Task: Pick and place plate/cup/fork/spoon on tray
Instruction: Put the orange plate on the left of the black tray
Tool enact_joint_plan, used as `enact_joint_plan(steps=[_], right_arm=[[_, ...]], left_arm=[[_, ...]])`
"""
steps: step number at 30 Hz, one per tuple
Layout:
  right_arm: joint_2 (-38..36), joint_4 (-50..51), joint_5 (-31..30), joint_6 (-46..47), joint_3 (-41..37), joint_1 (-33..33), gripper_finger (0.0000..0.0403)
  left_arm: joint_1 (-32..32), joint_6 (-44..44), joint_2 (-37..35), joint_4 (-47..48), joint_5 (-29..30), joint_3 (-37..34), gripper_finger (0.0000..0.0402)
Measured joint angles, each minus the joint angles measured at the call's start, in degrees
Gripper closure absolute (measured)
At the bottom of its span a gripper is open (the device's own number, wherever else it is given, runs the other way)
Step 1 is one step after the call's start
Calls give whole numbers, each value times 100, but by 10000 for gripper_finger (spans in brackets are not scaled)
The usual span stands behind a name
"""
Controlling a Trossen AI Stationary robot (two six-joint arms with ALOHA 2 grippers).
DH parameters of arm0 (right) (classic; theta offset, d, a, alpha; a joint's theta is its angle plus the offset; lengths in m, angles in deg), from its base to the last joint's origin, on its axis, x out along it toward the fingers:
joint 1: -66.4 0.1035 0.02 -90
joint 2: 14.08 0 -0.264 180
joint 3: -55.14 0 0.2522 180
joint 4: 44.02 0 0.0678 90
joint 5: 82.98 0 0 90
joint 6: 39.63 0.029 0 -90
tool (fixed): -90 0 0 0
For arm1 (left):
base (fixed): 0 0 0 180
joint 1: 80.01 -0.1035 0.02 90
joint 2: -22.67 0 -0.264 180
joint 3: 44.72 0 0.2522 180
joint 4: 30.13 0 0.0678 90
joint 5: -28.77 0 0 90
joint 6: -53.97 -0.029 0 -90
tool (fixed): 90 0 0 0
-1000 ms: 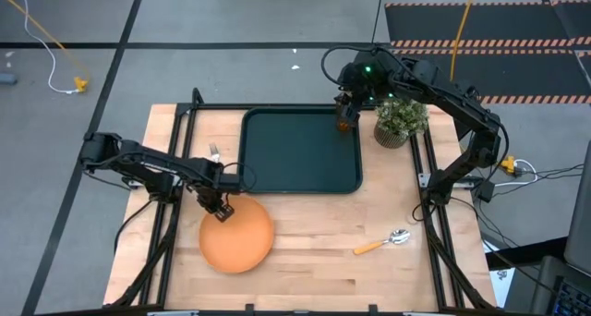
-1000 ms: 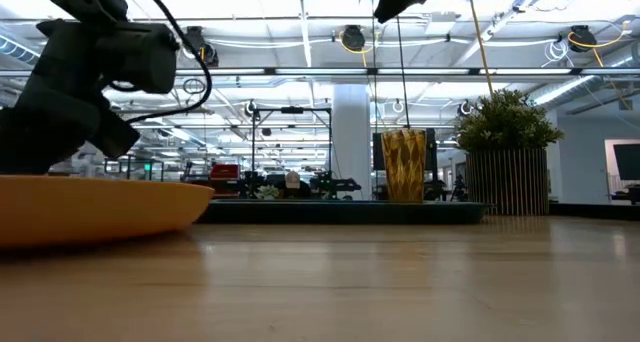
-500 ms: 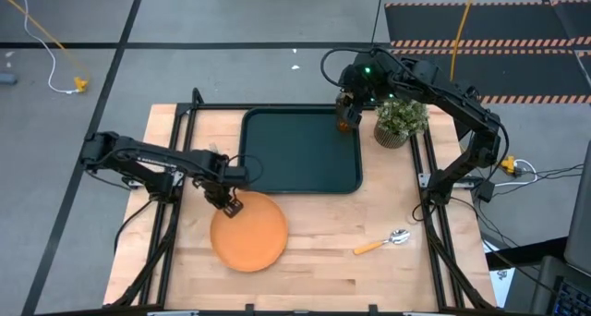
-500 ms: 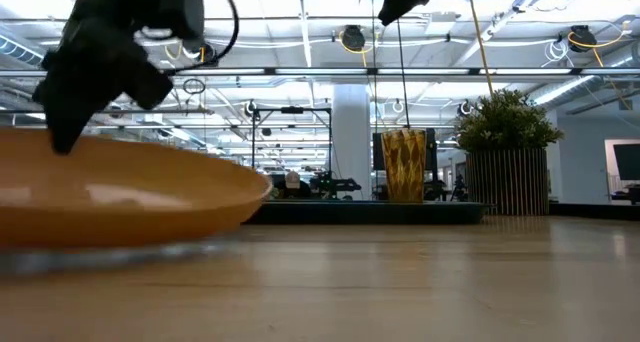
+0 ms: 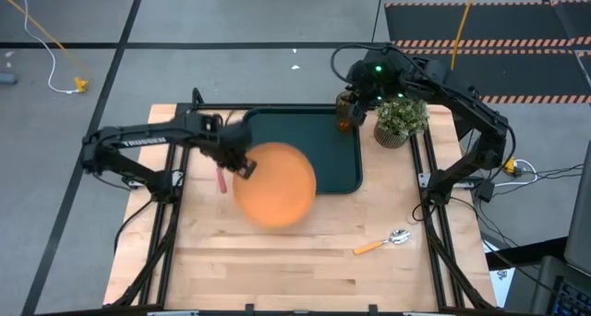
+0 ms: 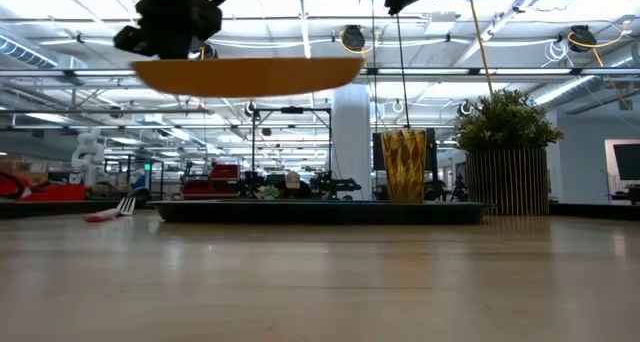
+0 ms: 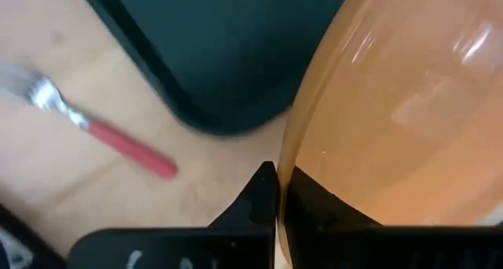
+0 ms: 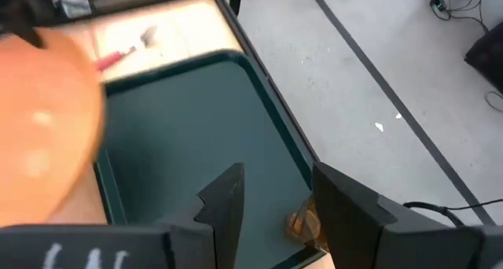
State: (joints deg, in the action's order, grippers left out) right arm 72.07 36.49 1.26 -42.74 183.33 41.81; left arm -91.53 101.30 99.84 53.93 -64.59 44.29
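A wooden table (image 5: 305,261) is sitting on a grey workshop floor, with the plate (image 5: 275,185) in the air above it.

The left gripper (image 5: 242,164) is pinching the orange plate's rim between its fingers and holding it level over the near left corner of the dark green tray (image 5: 314,140). The right gripper (image 5: 355,96) is hanging with fingers spread above the amber cup (image 5: 345,112), which is standing in the tray's far right corner beside a potted plant (image 5: 399,120). The fork (image 5: 220,176) is lying left of the tray; the spoon (image 5: 383,241) is lying on the table near the right front.
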Motion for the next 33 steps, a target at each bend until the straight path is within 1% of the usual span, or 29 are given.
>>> enact_joint_plan(steps=[6,10,14,17,24,30,33], right_arm=[[-353,-12,-14,56,2,-3,259],[-579,-9,-18,-81,2,-8,259],[-746,-12,-31,-65,2,-8,259],[-842,-11,-33,-60,0,-8,259],[-993,-7,-29,-60,0,-8,259],[-1034,-9,-27,-100,0,-8,259],[-1030,-9,-25,-104,-2,-8,259]], left_arm=[[-900,-509,66,-183,479,415,395],[-1418,-573,235,-789,454,426,396],[-1671,-664,633,-1266,349,426,395],[-1729,-681,1003,-1413,298,424,396],[-1724,-656,1904,-2158,271,424,395],[-1775,-523,2674,-2665,-22,424,396],[-1771,-480,2989,-2975,-291,424,396]])
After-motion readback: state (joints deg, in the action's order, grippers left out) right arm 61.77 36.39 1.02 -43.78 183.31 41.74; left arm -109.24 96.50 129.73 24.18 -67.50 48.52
